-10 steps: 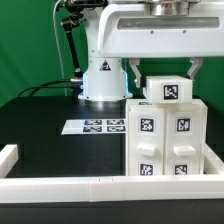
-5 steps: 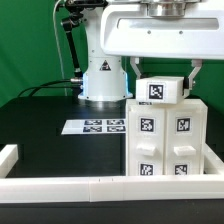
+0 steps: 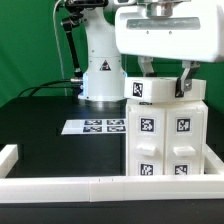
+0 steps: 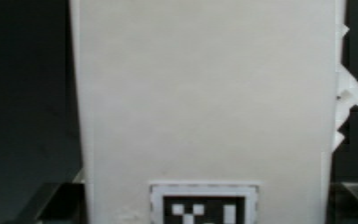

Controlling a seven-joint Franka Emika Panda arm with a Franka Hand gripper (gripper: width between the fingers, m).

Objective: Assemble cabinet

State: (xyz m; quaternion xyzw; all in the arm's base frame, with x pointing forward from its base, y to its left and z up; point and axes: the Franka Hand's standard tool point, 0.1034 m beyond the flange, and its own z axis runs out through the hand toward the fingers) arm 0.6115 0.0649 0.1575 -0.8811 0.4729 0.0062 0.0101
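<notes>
Panel (image 3: 160, 89) turned in place | fingers (image 3: 185, 79) grip it | arm (image 3: 165, 35) pointing down

smooth matt white plastic cabinet (image 3: 166, 135), paper-like printed tags; matt black table (image 3: 50, 140); glossy white robot base (image 3: 102, 75)

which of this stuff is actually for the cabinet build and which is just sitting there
For the job:
- cabinet body
- top panel piece, held in the jaws above the body

Just lying about:
- marker board
- white border rail
</notes>
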